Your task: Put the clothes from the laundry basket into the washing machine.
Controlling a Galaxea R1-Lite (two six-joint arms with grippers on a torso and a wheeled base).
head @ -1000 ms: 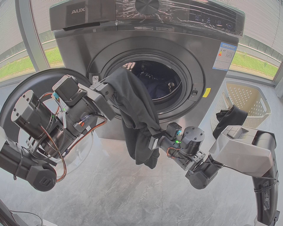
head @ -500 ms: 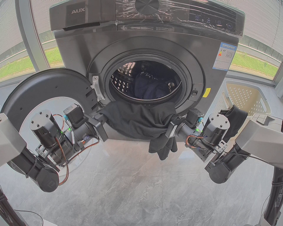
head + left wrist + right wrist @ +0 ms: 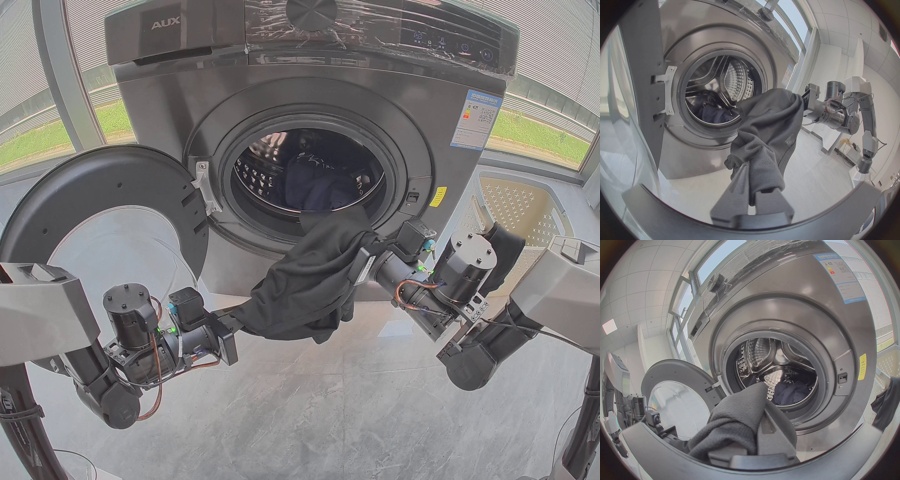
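The washing machine [image 3: 312, 94] stands with its round door [image 3: 100, 187] swung wide to its left, leaving the drum mouth free for loading. The pale laundry basket [image 3: 531, 212] sits on the floor just beside the machine's right side, within the right arm's reach, and a dark piece of clothing [image 3: 500, 247] is draped over its near rim. A dark grey garment [image 3: 312, 275] hangs stretched in front of the machine, its upper edge resting on the lower lip of the opening, probably so it can be fed in rather than dropped. The right end effector [image 3: 369, 255], clenched on the garment's upper end, is close to the lip. The left end effector [image 3: 236, 322], also clamped on the cloth, is lower and further out, keeping the tail off the floor. Dark blue clothes [image 3: 312, 184] already lie inside the drum.
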